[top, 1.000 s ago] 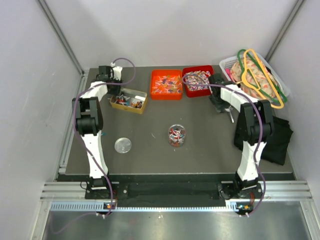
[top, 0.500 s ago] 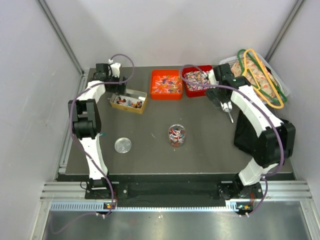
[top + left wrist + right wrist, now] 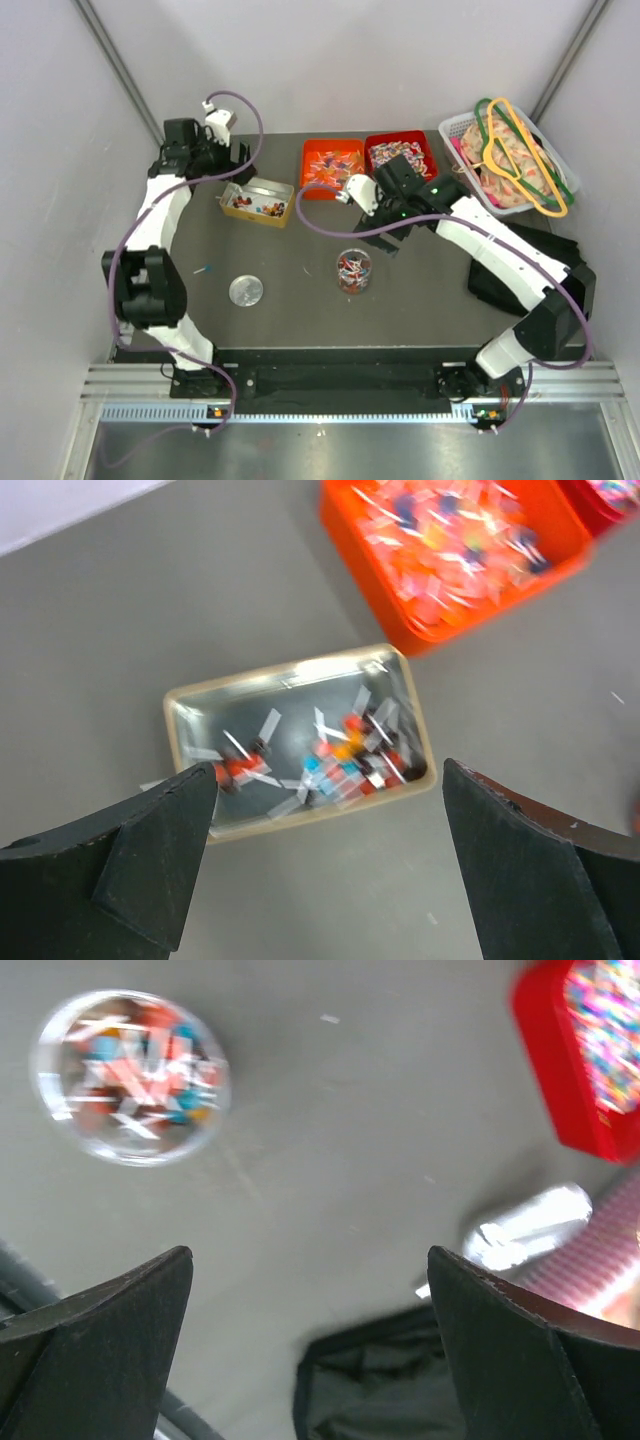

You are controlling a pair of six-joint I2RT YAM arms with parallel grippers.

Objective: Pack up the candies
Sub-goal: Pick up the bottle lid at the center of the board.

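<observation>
At the middle of the dark grey table (image 3: 300, 330), you see the candies (image 3: 135, 1065), small lollipops in red, blue and white, heaped inside a clear round jar (image 3: 353, 285) that stands upright. More of them lie in three containers toward the far edge:

- a shallow rectangular tin, yellow outside and shiny metal inside (image 3: 190, 730), holding a loose scatter at far left;
- a square orange plastic tray (image 3: 370, 590) just to the tin's right;
- a square red plastic tray (image 3: 560, 1080) touching, or almost touching, the orange one.

A round silvery lid (image 3: 246, 291) lies flat on the table, well to the left of the jar.

Your left gripper (image 3: 328, 780) hovers above the tin, its black fingers spread wide and nothing between them. Your right gripper (image 3: 308, 1255) hangs over bare table between the jar and the red tray, likewise spread wide and empty.

At far right stands a white plastic basket (image 3: 455, 125) holding patterned fabric under green, orange and yellow hangers. A black folded cloth (image 3: 560, 275) lies nearer you.
</observation>
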